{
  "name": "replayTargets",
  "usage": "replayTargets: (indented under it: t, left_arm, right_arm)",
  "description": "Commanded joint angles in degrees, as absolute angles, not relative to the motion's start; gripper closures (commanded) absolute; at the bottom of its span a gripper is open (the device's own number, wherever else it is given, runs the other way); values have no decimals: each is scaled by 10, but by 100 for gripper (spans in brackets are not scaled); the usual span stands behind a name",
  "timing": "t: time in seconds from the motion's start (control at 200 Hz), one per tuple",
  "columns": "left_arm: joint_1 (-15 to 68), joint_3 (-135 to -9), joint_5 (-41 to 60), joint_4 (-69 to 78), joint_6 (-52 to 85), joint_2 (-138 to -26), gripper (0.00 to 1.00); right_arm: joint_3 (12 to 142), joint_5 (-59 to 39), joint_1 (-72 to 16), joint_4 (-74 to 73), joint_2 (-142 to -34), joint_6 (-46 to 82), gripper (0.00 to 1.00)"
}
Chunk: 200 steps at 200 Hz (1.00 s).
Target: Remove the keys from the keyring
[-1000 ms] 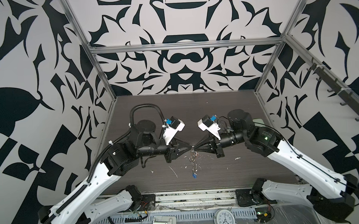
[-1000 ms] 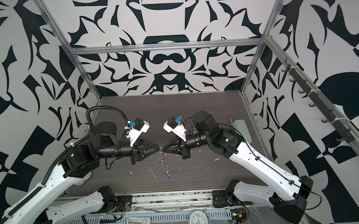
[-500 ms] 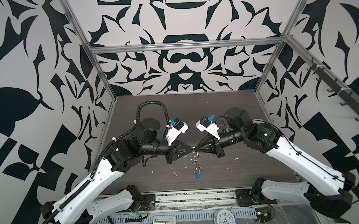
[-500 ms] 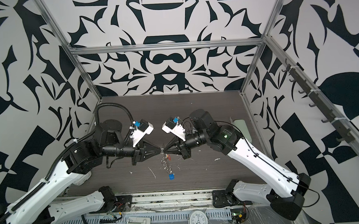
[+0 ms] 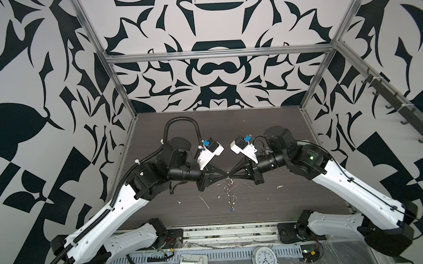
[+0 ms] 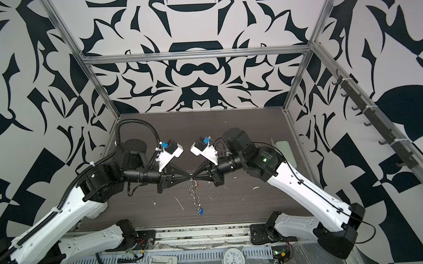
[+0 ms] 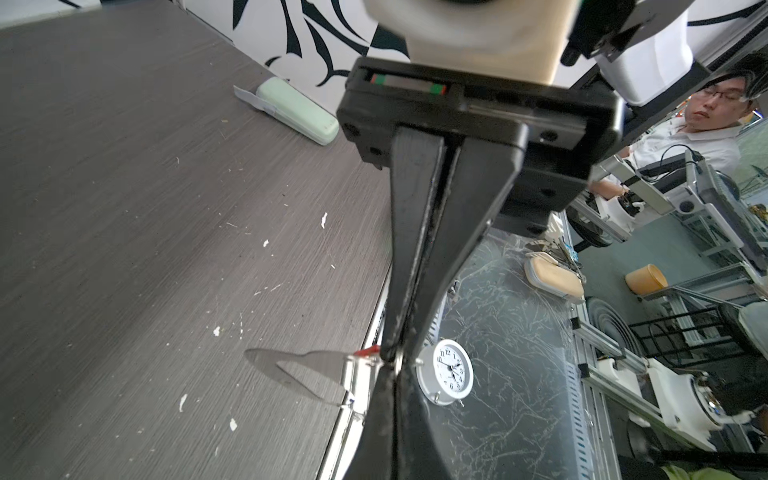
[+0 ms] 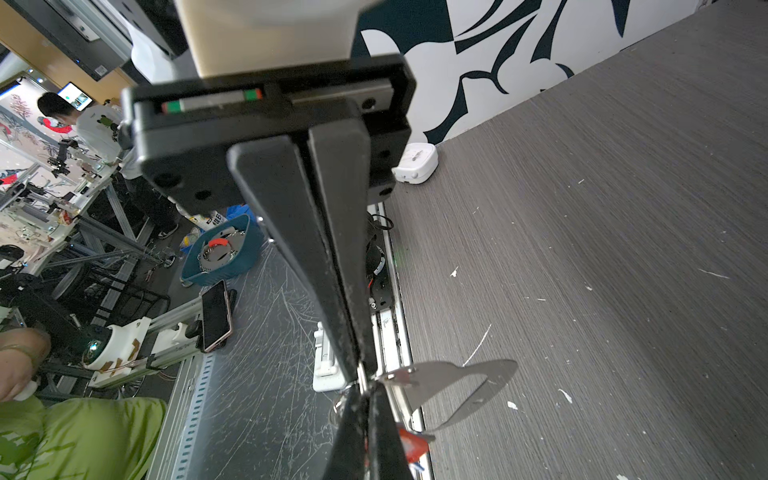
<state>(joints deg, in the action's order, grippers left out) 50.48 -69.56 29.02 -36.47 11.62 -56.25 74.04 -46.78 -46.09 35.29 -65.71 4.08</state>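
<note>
Above table (image 5: pixel 294 195), left gripper (image 5: pixel 225 178) and right gripper (image 5: pixel 232 177) clamp keyring (image 5: pixel 229 192) tip-to-tip; blue-tagged key (image 5: pixel 231 211) dangles; green case (image 6: pixel 283 150) shut.

Both top views look steeply down from high above the 6 o'clock edge of the table (image 5: pixel 230 127), facing 12 o'clock, far enough back to take in the whole surface. The left wrist camera sits close behind the left gripper (image 7: pixel 388 372), facing 3 o'clock. The right wrist camera sits close behind the right gripper (image 8: pixel 363 388), facing 9 o'clock. All four views share the keyring (image 5: pixel 229 193) at the meeting fingertips.
</note>
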Motion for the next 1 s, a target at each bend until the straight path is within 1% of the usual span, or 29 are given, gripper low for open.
replayTargets:
  t: [0.0, 0.05, 0.105, 0.225, 0.27, 0.42, 0.565, 0.67, 0.795, 0.995]
  left_arm:
    - [504, -659, 268, -283, 137, -528, 100]
    - [504, -641, 249, -255, 140, -510, 100]
    - [504, -620, 238, -223, 142, -491, 100]
    - [504, -588, 228, -167, 154, -465, 100]
    - [504, -576, 225, -149, 158, -458, 100]
    - [504, -550, 216, -103, 166, -437, 100]
    - [504, -540, 217, -82, 173, -432, 100]
    - [504, -539, 215, -76, 177, -433, 100]
    - [504, -530, 209, -60, 181, -426, 100]
    - [504, -530, 211, -61, 184, -427, 100]
  right_arm:
    - [740, -454, -462, 257, -639, 68, 86]
    - [720, -435, -463, 223, -623, 75, 73]
    - [687, -406, -463, 169, -595, 87, 64]
    - [598, -361, -464, 31, -534, 118, 53]
    - [566, -350, -464, -15, -516, 131, 50]
    - [482, -332, -465, -135, -493, 171, 49]
    - [441, -324, -468, -200, -490, 187, 49]
    - [440, -340, -469, -217, -497, 196, 49]
    - [430, -340, -475, -234, -501, 199, 47]
    - [434, -351, -485, -243, -511, 202, 46]
